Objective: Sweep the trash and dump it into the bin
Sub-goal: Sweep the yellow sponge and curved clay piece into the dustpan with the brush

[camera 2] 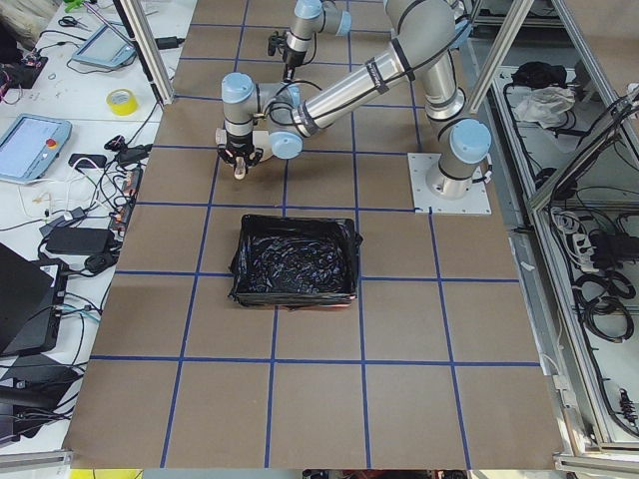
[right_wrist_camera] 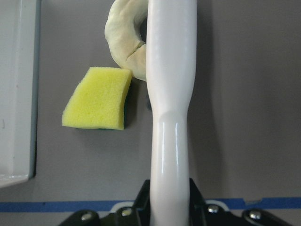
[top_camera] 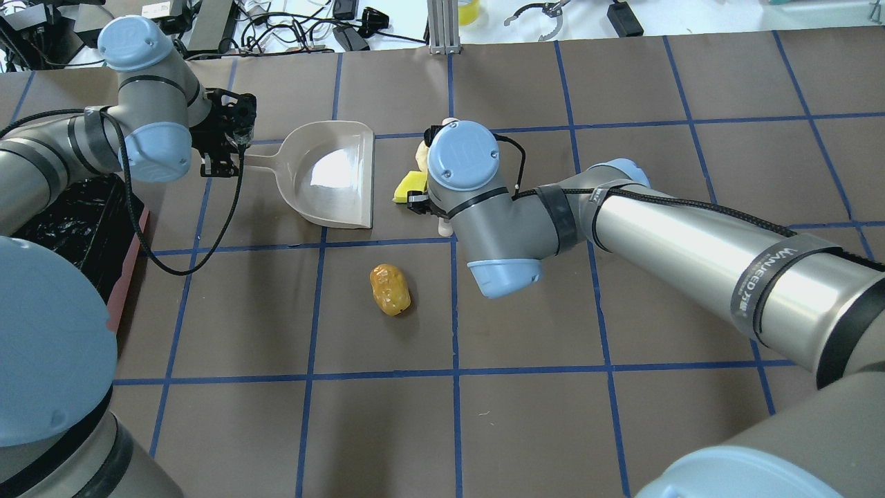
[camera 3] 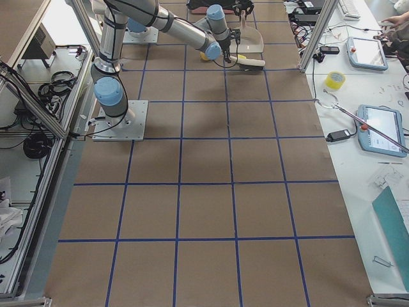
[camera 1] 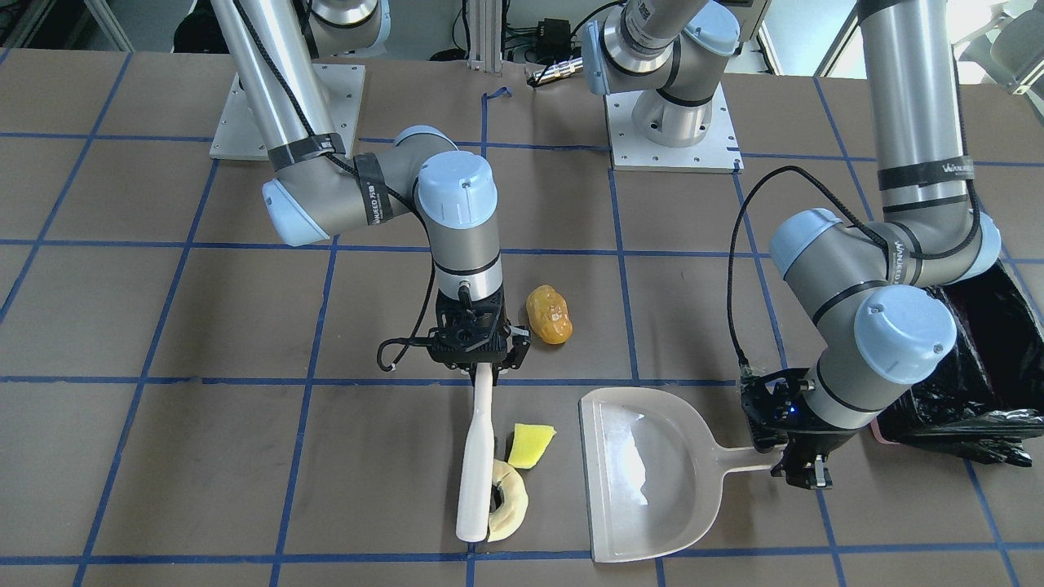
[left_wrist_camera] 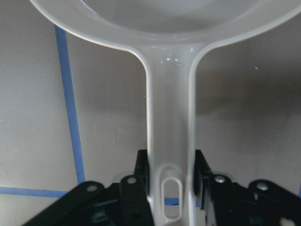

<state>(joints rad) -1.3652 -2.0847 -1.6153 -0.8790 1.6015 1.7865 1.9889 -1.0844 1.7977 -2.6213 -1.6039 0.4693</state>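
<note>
The brown worktop (camera 3: 204, 211) is being crossed by blue tape lines (camera 1: 163, 379); tablets (camera 3: 382, 130) are being kept on the white side bench (camera 3: 383, 83).

Bright, even light comes from above. A white shine sits in the middle of the dustpan (camera 1: 677, 456). Shadows are soft and small. Wrist views look blurry near the bottom.

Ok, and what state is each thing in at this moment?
dustpan, flat on the table, empty.
cream crescent, on the table, touching the white sweeping tool.
yellow wedge, on the table between tool and dustpan.
orange-brown lump, on the table, alone.
bin, open, black-lined, no scraps seen inside.
left hand, shut on the dustpan's handle.
right hand, shut on the white sweeping tool.
</note>
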